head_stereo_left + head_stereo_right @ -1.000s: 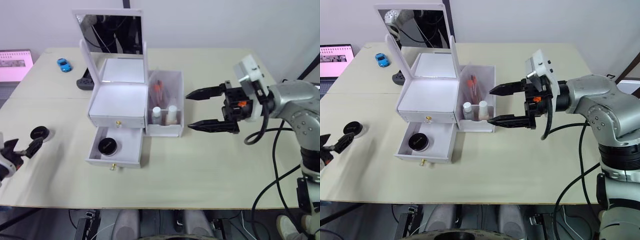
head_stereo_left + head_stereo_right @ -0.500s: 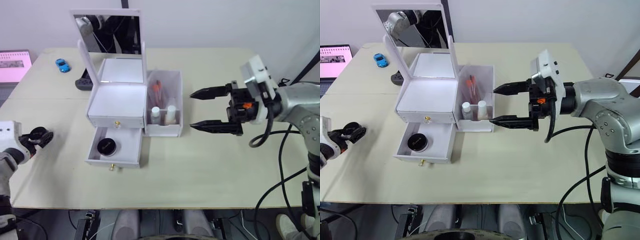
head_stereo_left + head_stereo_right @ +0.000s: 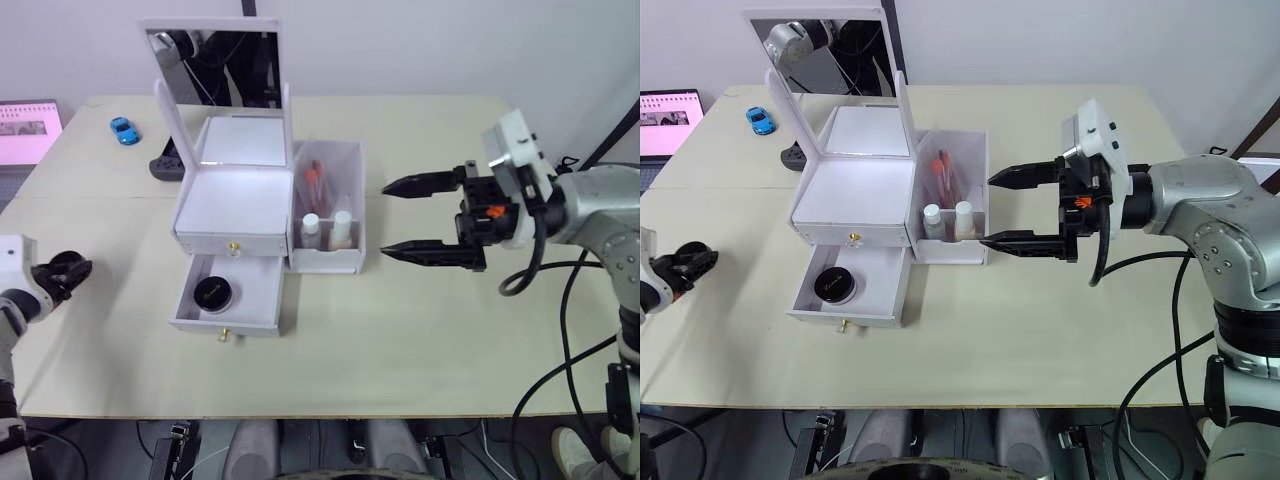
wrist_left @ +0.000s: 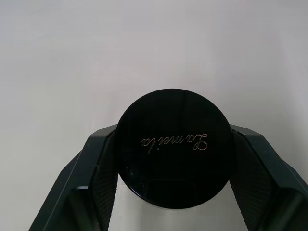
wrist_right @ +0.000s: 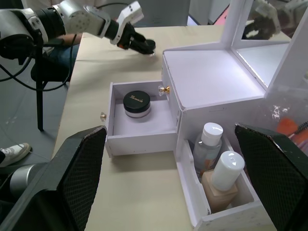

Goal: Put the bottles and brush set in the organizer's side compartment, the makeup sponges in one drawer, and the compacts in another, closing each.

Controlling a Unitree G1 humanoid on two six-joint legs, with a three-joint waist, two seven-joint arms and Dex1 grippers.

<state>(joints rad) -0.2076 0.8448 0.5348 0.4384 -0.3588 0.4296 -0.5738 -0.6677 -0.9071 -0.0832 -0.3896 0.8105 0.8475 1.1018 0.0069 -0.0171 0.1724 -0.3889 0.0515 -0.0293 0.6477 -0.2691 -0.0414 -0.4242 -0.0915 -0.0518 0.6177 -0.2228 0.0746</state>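
Organizer (image 3: pixel 262 215): sitting mid-table, lower drawer (image 3: pixel 232 296) open with one compact (image 3: pixel 213 292) inside.
Right gripper (image 3: pixel 408 217): waiting at 3 o'clock, jaws wide apart.
Left gripper (image 3: pixel 68 273): at 9 o'clock, squeezing second compact (image 4: pixel 174 147).
Tip: keep it flat, carry it over the drawer.

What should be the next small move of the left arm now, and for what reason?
Probably carry the compact toward the open lower drawer. The left gripper is shut on the compact at the table's left edge, apart from the organizer. One compact already lies in that drawer, with bare room beside it.
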